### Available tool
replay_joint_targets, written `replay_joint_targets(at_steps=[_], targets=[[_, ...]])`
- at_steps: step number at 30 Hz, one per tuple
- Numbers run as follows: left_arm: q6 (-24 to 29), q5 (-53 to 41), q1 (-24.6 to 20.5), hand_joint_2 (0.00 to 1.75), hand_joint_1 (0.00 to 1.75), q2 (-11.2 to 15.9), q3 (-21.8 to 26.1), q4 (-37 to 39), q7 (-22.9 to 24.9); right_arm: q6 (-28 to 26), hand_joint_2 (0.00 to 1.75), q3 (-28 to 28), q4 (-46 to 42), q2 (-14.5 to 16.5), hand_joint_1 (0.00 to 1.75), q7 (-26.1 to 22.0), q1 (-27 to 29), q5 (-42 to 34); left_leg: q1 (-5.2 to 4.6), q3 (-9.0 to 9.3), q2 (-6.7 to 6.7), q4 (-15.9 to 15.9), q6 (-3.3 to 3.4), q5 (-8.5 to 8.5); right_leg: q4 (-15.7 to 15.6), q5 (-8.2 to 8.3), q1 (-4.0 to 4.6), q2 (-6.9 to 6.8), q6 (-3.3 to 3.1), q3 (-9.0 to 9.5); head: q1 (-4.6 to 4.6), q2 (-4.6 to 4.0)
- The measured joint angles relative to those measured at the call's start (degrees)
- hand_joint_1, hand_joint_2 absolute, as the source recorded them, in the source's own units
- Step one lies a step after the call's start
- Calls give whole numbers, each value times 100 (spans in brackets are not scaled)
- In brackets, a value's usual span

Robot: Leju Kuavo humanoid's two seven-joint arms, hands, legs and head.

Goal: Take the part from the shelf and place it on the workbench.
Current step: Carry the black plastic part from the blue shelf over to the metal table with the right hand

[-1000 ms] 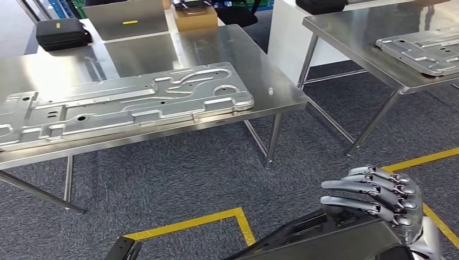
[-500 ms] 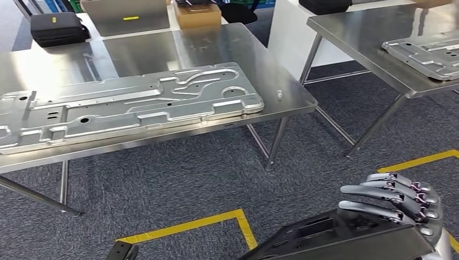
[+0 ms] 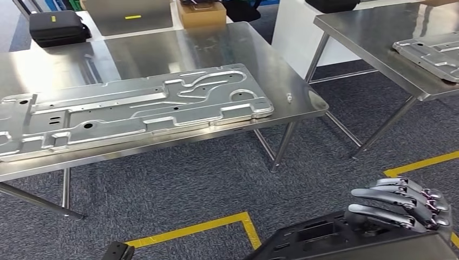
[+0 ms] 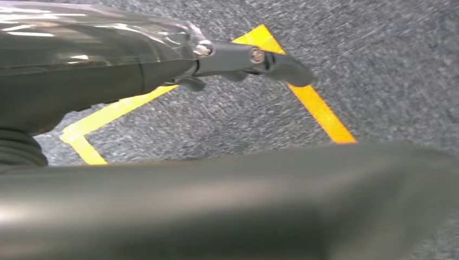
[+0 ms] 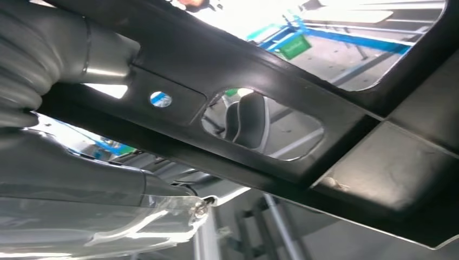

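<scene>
The grey carpeted floor, crossed by yellow tape lines, takes up the lower half of the head view. A steel table spans the upper left and centre, and a large stamped metal panel lies flat on it, reaching close to its near edge. A second table sits in the upper right with another metal panel on it.

The task's thing, a black part with cut-out openings, is seen at the lower right of the head view, well short of the nearer table. It is grasped by the right hand, whose fingers are curled over its far edge. In the right wrist view the black part's frame runs close across the picture. A dark piece shows at the lower left edge of the head view. In the left wrist view a finger of the left hand is stretched over the carpet beside a broad dark surface; whether that hand grips anything cannot be told.

As a judgement, the placement could be spoiled by the panel on the table: little bare steel is left at the near edge, so the part might be set down overhanging, or knocked against the panel.

No container is seen; a black case and a cardboard box rest at the table's far side, contents not visible.
</scene>
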Motion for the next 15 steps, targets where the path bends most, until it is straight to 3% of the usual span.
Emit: replay_joint_targets(at_steps=[2, 3, 5, 6, 7, 8, 10, 11, 12, 15], targets=[[4, -9, -24, 0, 0, 14, 1, -1, 9, -32, 175, -25, -22, 15, 175, -1, 35, -19, 5, -72, 4, 198, -78, -131, -83, -20, -58, -20, -34, 87, -7, -1], [7, -14, -33, 0, 0, 20, 1, -2, 20, -46, 175, -40, -31, 20, 175, -2, 49, -30, 30, -215, 5, 472, -129, -252, -110, -38, -86, -33, -45, 134, -13, -1], [9, -28, -32, 0, 0, 20, 1, -2, 52, -68, 175, -62, -39, 25, 175, -2, 73, -52, 119, -687, 6, 1238, -229, -495, -125, -93, -119, -47, -38, 200, -19, -2], [11, -38, -25, 0, 0, 22, 1, -2, 67, -76, 175, -68, -40, 27, 175, -2, 90, -62, 164, -898, 7, 1519, -271, -516, -125, -129, -137, -46, -19, 238, -20, -2], [13, -47, -16, 0, 0, 25, 1, -2, 78, -81, 175, -71, -40, 29, 175, -2, 109, -72, 202, -1017, 9, 1601, -306, -416, -125, -168, -156, -44, 5, 289, -21, -2], [13, -56, -12, 0, 0, 28, 1, -2, 83, -86, 175, -72, -40, 31, 175, -2, 124, -80, 232, -1028, 11, 1464, -336, -202, -124, -211, -177, -42, 30, 352, -21, -1], [13, -65, -7, 0, 0, 33, 1, -1, 88, -98, 175, -74, -40, 35, 175, -2, 144, -91, 271, -838, 20, 796, -376, 340, -132, -302, -216, -40, 88, 492, -21, -1], [11, -70, -5, 0, 0, 35, 0, 3, 88, -106, 175, -74, -40, 39, 175, -2, 147, -94, 269, -750, 23, 530, -379, 508, -136, -335, -222, -38, 118, 536, -24, -1], [11, -73, -4, 0, 0, 36, -1, 7, 92, -116, 175, -76, -41, 43, 175, -2, 154, -99, 261, -688, 27, 344, -360, 569, -139, -356, -221, -32, 154, 551, -26, -2], [13, -77, 2, 0, 0, 43, -1, 14, 102, -137, 175, -80, -46, 51, 175, -2, 171, -105, 235, -651, 25, 220, -233, 468, -178, -373, -218, -23, 272, 543, -33, -1]])
